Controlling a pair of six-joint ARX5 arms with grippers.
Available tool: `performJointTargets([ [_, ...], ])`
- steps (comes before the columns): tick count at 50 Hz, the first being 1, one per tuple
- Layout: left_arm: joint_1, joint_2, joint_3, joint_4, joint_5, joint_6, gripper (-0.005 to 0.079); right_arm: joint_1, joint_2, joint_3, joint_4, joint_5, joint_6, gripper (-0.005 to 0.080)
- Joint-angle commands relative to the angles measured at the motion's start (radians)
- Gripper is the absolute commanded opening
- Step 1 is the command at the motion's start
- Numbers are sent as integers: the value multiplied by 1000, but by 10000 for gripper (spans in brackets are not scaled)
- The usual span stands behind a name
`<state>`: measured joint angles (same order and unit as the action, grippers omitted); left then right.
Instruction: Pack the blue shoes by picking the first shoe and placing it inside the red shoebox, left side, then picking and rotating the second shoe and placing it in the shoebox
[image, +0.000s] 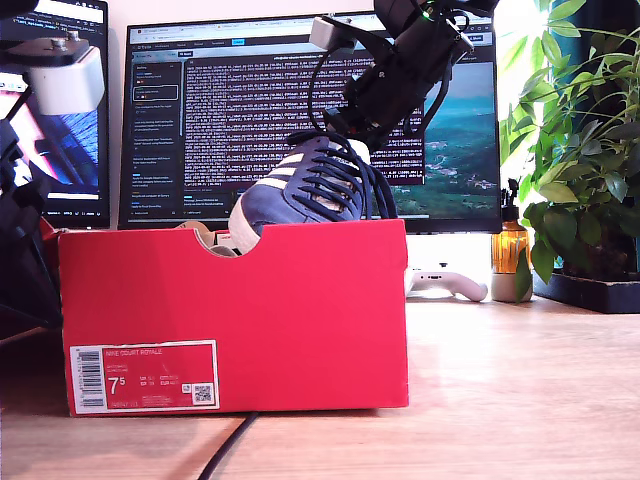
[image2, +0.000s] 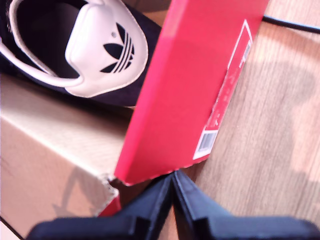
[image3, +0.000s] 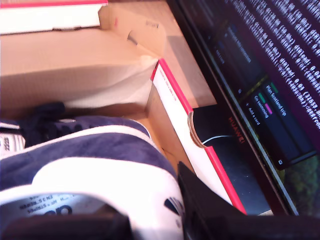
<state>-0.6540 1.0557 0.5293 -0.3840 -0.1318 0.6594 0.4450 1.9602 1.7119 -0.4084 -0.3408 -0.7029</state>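
A: Behind the wooden desk (image: 520, 390) a big monitor (image: 250, 110) is showing lines of text, and a green plant (image: 580, 150) is standing at the exterior view's right. What is happening at the red shoebox (image: 300, 320)?

B: My second gripper (image: 385, 110) is holding one blue shoe (image: 310, 185) above the box, gripped at the heel. The toe is pointing down toward the notch in the front wall, so the shoe is tilted. I think it is tilted so that the toe is entering first.

A: And the jaws, how are they standing?

B: In the second wrist view they are closed on the white heel part (image3: 100, 195) of this shoe, one dark finger on each side.

A: Where is the other shoe (image2: 95, 50)?

B: It is already lying inside the box, on the brown cardboard. The first wrist view is showing its white heel tab with a dark trefoil mark.

A: And my first gripper (image2: 172, 182)?

B: Its two dark fingers are meeting at the tips and holding nothing. It is hanging outside the box, just beside a corner, probably so that it is not blocking the way.

A: How far is the task?

B: I am judging that the last placing is in progress. The free space looks narrow, so the held shoe may be catching on the wall.
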Motion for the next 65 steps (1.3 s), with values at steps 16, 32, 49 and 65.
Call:
performJointTargets([
  [16, -3, 5, 10, 11, 12, -7, -16, 25, 48, 20, -93, 77, -111, -10],
  [32, -3, 5, 10, 10, 13, -8, -16, 76, 89, 20, -91, 232, -136, -10],
  [49, -3, 5, 10, 11, 14, -8, -16, 127, 116, 20, -101, 423, -132, 9],
  [65, -3, 5, 10, 11, 27, -8, -16, 162, 116, 20, -82, 432, -82, 297],
])
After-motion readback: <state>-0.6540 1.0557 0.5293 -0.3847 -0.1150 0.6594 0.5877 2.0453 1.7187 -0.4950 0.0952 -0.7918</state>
